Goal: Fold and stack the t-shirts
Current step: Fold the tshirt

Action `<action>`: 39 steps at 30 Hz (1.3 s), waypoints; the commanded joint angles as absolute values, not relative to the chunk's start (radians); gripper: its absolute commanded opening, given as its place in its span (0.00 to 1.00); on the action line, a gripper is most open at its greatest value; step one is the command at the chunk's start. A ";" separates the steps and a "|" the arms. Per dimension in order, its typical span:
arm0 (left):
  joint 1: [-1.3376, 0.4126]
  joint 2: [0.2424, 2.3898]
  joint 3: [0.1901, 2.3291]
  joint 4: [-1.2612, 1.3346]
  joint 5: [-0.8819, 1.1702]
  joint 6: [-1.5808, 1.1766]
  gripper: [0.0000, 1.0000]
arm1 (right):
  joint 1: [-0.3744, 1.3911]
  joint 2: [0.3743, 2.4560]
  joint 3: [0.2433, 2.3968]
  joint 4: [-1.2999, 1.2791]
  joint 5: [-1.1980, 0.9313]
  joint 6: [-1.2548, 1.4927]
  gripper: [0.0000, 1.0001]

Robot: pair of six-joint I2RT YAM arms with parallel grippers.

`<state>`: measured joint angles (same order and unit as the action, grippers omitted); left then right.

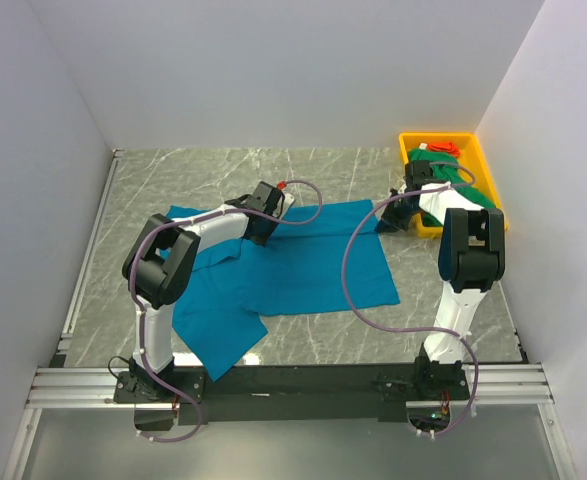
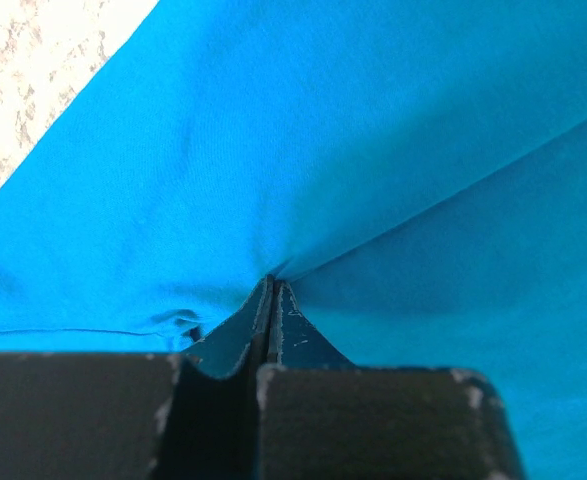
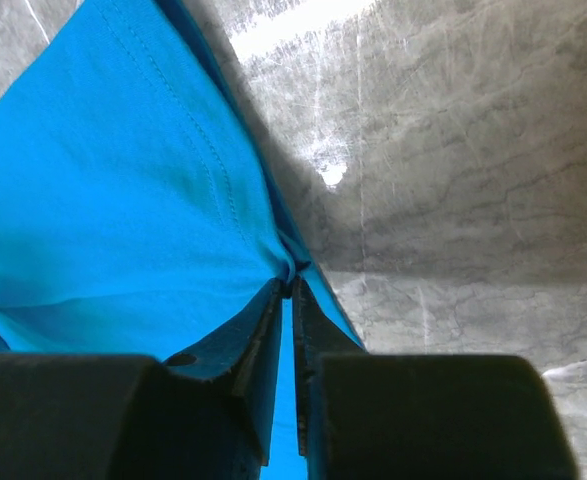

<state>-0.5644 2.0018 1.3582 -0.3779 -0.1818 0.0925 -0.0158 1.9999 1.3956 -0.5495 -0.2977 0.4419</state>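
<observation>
Closest in, the black fingers of the left tool [image 2: 273, 290] are pressed flat together with a pinch of the teal-blue soft cloth t-shirt [image 1: 308, 265] puckered between their tips. That grip looks firm. The right tool [image 3: 291, 288] has the shirt's stitched hem at its very tips, but its jaws stand a narrow slit apart with blue showing through, so I'd call that hold thin.

That is where I'd expect trouble. If the hem slides out of the right tool while the left one pulls, the far right corner drops and the fold lands skewed. The left tool bites the cloth at the edge of a folded-over flap, so it may have gathered more than one layer, and a lift could bunch the whole shirt. The right arm's loose purple cable [image 1: 358, 290] hangs across the shirt's right side and could drag it.

From above, the shirt lies spread over the middle of the grey marble-patterned bench [image 1: 173, 175]. The left tool is on its far part. The right tool is at its far right corner, just beside the yellow plastic bin [image 1: 438, 136], which holds a bright green cloth shirt [image 1: 455, 182] and a small red-orange piece [image 1: 445, 149].
</observation>
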 commanded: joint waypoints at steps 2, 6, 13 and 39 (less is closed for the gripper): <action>-0.565 1.991 1.371 -0.416 -0.186 0.090 0.04 | -0.025 1.988 1.407 -0.566 -0.298 0.417 0.20; -0.565 1.993 1.381 -0.426 -0.189 0.084 0.17 | -0.025 1.976 1.404 -0.563 -0.288 0.413 0.31; -0.566 1.951 1.393 -0.439 -0.187 0.049 0.42 | -0.025 1.922 1.425 -0.568 -0.270 0.402 0.41; -0.138 1.792 1.302 -0.479 -0.319 -0.442 0.50 | 0.028 1.976 1.424 -0.322 -0.439 0.506 0.40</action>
